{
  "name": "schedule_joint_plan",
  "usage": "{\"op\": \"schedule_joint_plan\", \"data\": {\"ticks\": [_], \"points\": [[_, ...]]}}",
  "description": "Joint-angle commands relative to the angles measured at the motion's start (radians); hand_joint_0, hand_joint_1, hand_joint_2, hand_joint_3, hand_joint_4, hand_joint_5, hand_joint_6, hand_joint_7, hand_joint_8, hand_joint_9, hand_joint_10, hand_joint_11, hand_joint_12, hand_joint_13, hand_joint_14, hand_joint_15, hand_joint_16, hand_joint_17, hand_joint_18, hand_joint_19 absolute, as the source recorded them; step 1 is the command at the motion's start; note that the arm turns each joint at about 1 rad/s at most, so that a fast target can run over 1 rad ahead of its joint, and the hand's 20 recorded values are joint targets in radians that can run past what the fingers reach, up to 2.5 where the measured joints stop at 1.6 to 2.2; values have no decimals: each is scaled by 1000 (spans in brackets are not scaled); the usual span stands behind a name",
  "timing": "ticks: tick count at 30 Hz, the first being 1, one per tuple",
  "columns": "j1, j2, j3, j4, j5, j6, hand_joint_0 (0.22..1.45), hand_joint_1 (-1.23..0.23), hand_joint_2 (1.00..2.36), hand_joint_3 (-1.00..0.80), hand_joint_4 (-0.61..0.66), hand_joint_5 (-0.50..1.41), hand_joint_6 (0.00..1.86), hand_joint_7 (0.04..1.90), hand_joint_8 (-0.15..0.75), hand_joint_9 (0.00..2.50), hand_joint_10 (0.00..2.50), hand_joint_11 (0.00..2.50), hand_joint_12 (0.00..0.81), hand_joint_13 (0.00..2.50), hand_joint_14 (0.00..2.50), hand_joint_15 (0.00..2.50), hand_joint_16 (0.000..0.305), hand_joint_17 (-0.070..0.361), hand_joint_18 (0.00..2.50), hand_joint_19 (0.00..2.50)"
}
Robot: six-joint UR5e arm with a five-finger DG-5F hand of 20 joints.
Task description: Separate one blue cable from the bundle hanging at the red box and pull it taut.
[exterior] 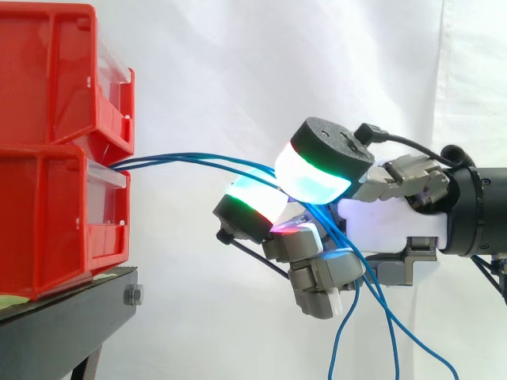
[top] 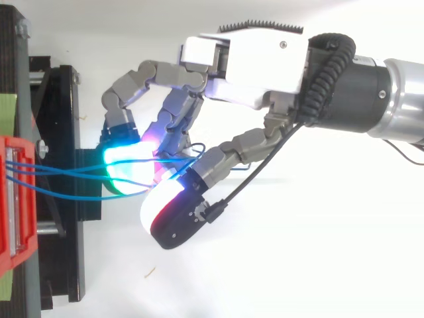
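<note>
Blue cables (exterior: 182,158) are led out of the front opening of the lower red bin (exterior: 47,229) and carried rightward into the hand (exterior: 388,218), where they are grasped. Closest to the side camera, a thick fingertip (exterior: 317,170) with a black cap, lit white and cyan with a green rim, is laid over the strands. Just behind and below it, the other fingers are curled inward, and the cables are threaded between their glowing pads. From there the strands are dropped beneath the palm and left hanging down to the lower edge of the side view. In the top view, three strands are counted between bin and hand: two are drawn nearly straight and close together, while the third is bowed outward in a slack curve. Further left, the lower bin is stacked under an upper red bin (exterior: 47,71), and both are borne on the black stand (exterior: 71,305). Everything is backed by the white curtain (exterior: 238,63).
</note>
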Motion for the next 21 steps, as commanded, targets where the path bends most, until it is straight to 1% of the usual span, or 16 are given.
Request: {"op": "schedule_joint_plan", "data": {"ticks": [1, 6, 8, 11, 14, 15, 16, 18, 20, 21], "points": [[-1, 0, -1, 0, 0, 0, 521, -820, 1000, -500, 67, -154, 869, 1117, 252, 1078, 9, 1300, 340, 1234, 11, 1642, 50, 112, 993, 986], [-1, 0, -1, 0, 0, 0, 552, -753, 1000, -500, 58, -152, 861, 1127, 242, 1088, 10, 1309, 329, 1229, 11, 1634, 48, 107, 975, 995], [-1, 0, -1, 0, 0, 0, 599, -745, 1000, -500, 49, -152, 856, 1145, 232, 1084, 12, 1312, 319, 1221, 13, 1638, 46, 103, 960, 1015], [-1, 0, 1, 0, 1, 0, 647, -819, 1000, -497, -9, -149, 858, 1190, 231, 1089, 11, 1316, 310, 1222, 14, 1628, 46, 103, 959, 1000], [-1, 0, -1, 0, 1, 0, 675, -883, 1009, -394, -27, -151, 852, 1322, 232, 1083, 12, 1314, 315, 1217, 15, 1622, 46, 103, 961, 1000], [-1, 0, 1, 0, 1, 0, 687, -909, 1011, -357, -43, -155, 865, 1338, 230, 1074, 14, 1308, 311, 1216, 15, 1624, 46, 103, 964, 993], [1, 0, -1, 0, 1, 0, 699, -921, 1013, -345, -48, -158, 873, 1340, 233, 1068, 12, 1301, 311, 1210, 16, 1617, 46, 104, 964, 990], [-1, 0, 1, -1, 0, 0, 716, -935, 1012, -353, -64, -168, 897, 1258, 230, 1054, 11, 1284, 318, 1209, 16, 1603, 46, 104, 969, 981], [-1, 0, -1, -1, 0, 0, 743, -946, 1006, -425, -57, -178, 906, 1218, 221, 1032, 12, 1277, 325, 1169, 17, 1580, 46, 104, 972, 959], [-1, 0, 1, -1, 1, 0, 761, -950, 1000, -491, -39, -184, 905, 1185, 216, 977, 10, 1251, 331, 1130, 18, 1528, 46, 104, 969, 931]]}}
